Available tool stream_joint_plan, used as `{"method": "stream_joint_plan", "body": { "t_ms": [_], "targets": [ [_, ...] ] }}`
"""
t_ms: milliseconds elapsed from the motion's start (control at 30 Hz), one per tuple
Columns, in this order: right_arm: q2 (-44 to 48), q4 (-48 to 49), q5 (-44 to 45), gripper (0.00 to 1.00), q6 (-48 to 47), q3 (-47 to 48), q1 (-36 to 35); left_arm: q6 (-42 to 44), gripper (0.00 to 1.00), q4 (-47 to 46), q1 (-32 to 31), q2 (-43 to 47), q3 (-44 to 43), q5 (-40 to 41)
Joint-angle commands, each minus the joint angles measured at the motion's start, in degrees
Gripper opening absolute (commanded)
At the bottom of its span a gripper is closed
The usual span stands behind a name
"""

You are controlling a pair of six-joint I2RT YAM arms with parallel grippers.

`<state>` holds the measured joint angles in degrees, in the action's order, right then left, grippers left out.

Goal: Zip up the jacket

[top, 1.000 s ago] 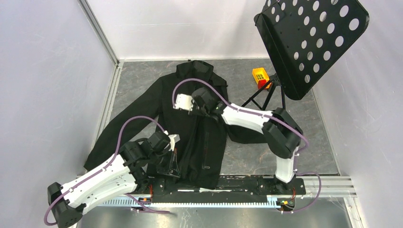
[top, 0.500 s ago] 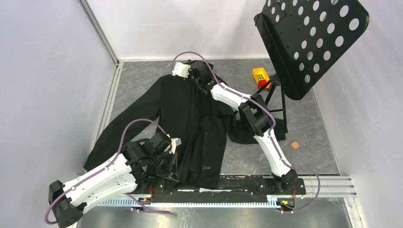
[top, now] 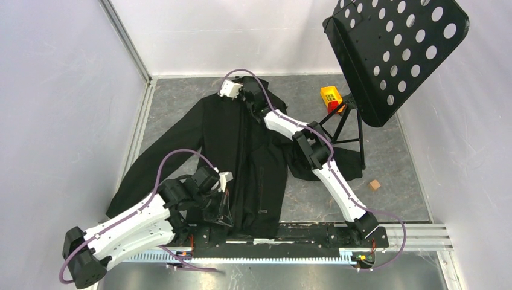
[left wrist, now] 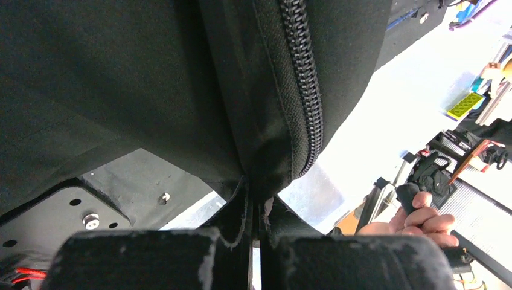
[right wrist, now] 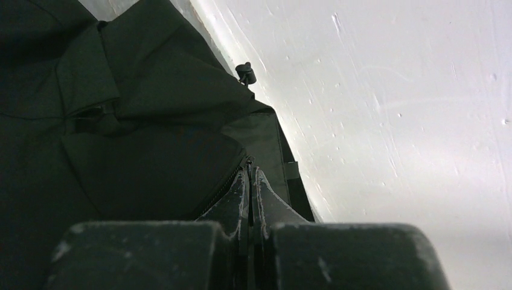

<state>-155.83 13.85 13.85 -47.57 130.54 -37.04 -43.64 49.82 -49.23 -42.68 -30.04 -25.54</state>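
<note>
Jacket (top: pixel 232 148) lies spread flat on the grey table (top: pixel 175 103), neck at the far end. Left gripper (top: pixel 221 204) is pinched on the bottom hem beside the zipper (left wrist: pixel 305 90). Right gripper (top: pixel 244 98), arm at full stretch, is clamped on the zipper's top end. Music stand (top: pixel 392 48) is at far right.

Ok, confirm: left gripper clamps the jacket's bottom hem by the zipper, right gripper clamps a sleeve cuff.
No cuff: the right gripper clamps the zipper at the jacket's collar, per the top external view. The left gripper is on the hem as stated.
</note>
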Motion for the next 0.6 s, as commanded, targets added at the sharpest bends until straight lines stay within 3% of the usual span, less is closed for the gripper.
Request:
{"method": "stream_joint_plan", "body": {
  "t_ms": [0, 200, 333, 367, 400, 500, 533, 567],
  "targets": [
    [0.20, 13.24, -0.18, 0.00, 1.51, 4.93, 5.87, -3.68, 0.02, 5.57, -1.13, -2.91, 0.20, -7.08],
    [4.18, 14.58, -0.89, 0.00, 5.25, 1.28, 5.21, -6.53, 0.02, -5.35, -1.10, -15.32, -5.96, 6.70],
    [4.65, 16.25, -1.81, 0.00, 5.99, 2.16, 5.81, -5.90, 0.02, -6.16, -0.98, -23.06, -8.72, 19.77],
    [5.13, 15.00, -1.66, 0.06, 6.08, 2.84, 5.72, -5.94, 0.02, -5.62, -0.91, -23.86, -9.13, 21.63],
    [6.27, 13.62, -1.73, 0.20, 6.17, 2.51, 5.38, -6.21, 0.06, -5.06, -0.99, -23.70, -9.03, 23.22],
    [15.13, 11.91, -0.38, 0.89, 6.53, -7.08, 4.16, -8.67, 0.43, -1.11, -0.98, -18.64, -7.08, 25.32],
    [18.73, 10.07, 1.11, 0.98, 7.81, -9.36, 3.73, -9.43, 0.54, -0.10, -0.95, -16.17, -6.36, 25.29],
    [21.53, 7.16, 2.00, 0.98, 9.07, -11.70, 3.20, -10.00, 0.61, 1.06, -0.90, -13.13, -6.28, 25.36]
  ]
}}
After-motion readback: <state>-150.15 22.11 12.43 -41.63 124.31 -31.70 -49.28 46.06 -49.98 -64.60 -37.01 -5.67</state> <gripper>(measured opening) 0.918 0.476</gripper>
